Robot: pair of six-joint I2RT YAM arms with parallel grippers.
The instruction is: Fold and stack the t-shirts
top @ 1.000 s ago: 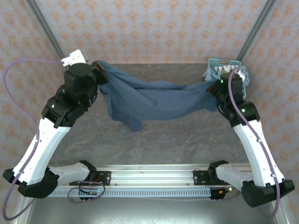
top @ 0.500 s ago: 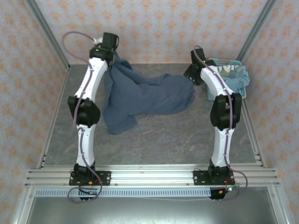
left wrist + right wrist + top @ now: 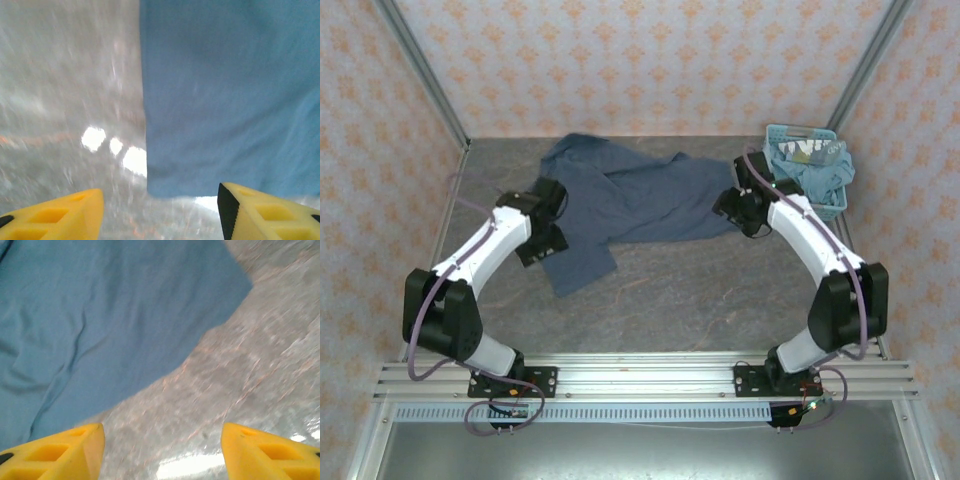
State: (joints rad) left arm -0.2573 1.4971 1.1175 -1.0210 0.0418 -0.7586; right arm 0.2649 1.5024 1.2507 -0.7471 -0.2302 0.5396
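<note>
T-shirt (image 3: 640, 195) in dark slate-blue lies rumpled and loosely spread on the far half of the table (image 3: 700, 290); it runs from the far left across toward the right, with one flap trailing nearward on its left side; the left gripper (image 3: 160, 200) hovers at the shirt's left edge, its yellow fingers (image 3: 60, 212) standing well apart with nothing between them, so it grasps nothing; in the left wrist view a straight edge of the cloth runs down the middle, bare grey table to its left, and a corner of the fabric ends just beyond the fingertips; the right gripper (image 3: 162, 440) hangs at the shirt's right end, likewise spread wide and empty; in the right wrist view wrinkled cloth covers the upper left, its curved edge sloping down to the table; both wrist views are somewhat blurred; a light-blue lattice basket (image 3: 800, 130) stands in the far right corner, just beyond the right arm, with paler blue garments (image 3: 820, 180) heaped inside.
</note>
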